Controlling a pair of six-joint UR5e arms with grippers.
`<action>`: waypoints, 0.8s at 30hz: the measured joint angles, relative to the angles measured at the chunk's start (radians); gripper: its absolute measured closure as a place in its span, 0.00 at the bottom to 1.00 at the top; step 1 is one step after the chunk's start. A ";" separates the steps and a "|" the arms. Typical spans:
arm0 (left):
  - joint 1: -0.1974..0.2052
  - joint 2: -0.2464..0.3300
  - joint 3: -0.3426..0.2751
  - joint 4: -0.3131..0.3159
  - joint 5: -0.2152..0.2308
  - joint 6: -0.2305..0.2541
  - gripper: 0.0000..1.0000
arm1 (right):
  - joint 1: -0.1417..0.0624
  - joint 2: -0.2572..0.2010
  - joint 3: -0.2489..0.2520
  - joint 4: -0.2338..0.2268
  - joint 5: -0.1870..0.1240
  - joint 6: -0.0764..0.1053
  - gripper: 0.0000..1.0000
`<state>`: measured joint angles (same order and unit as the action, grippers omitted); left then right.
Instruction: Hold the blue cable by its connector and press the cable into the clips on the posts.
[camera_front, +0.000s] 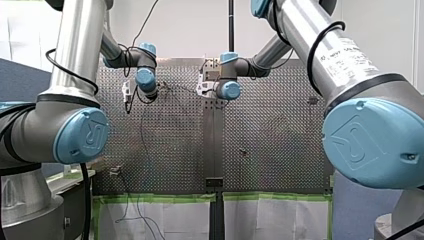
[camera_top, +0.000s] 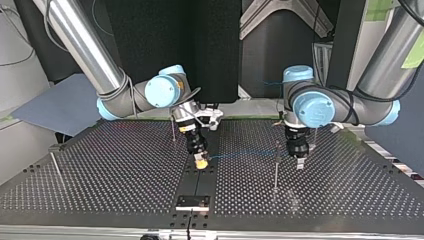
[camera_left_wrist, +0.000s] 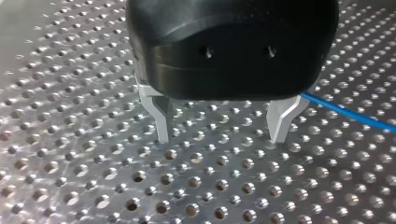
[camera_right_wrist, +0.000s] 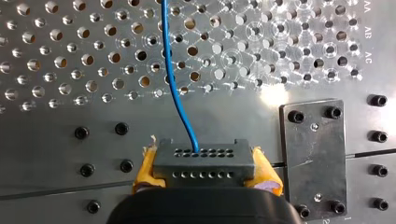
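Note:
In the right wrist view my right gripper (camera_right_wrist: 205, 175) is shut with its yellow pads (camera_right_wrist: 147, 168) on a dark grey connector (camera_right_wrist: 203, 161). The blue cable (camera_right_wrist: 173, 70) leaves the connector and runs ahead over the perforated table. In the top view that cable (camera_top: 245, 154) stretches from my right gripper (camera_top: 201, 162) to the top of a thin post (camera_top: 276, 167). My left gripper (camera_top: 300, 162) hangs just beside that post, low over the table. In the left wrist view its metal fingers (camera_left_wrist: 161, 119) stand open with nothing between them, and the cable (camera_left_wrist: 348, 112) passes outside one finger.
Two more thin posts (camera_top: 172, 129) (camera_top: 55, 167) stand at the top view's left half. A bolted metal plate (camera_right_wrist: 315, 156) lies beside my right gripper, and the same plate (camera_top: 192, 201) sits near the table's front edge in the top view.

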<state>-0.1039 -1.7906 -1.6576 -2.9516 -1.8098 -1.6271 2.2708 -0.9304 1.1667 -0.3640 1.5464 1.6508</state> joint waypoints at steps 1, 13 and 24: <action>-0.001 0.001 0.000 -0.007 0.000 0.002 0.00 | 0.001 0.000 0.000 0.000 0.000 0.000 1.00; -0.007 0.068 -0.009 -0.121 0.049 -0.065 0.00 | 0.006 0.000 0.000 0.007 0.002 0.000 1.00; -0.001 0.163 -0.097 -0.183 0.073 -0.170 0.00 | 0.007 0.000 0.000 0.017 0.004 0.000 1.00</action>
<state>-0.1048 -1.6272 -1.7549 -3.1347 -1.7366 -1.7966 2.2783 -0.9304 1.1668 -0.3472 1.5507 1.6509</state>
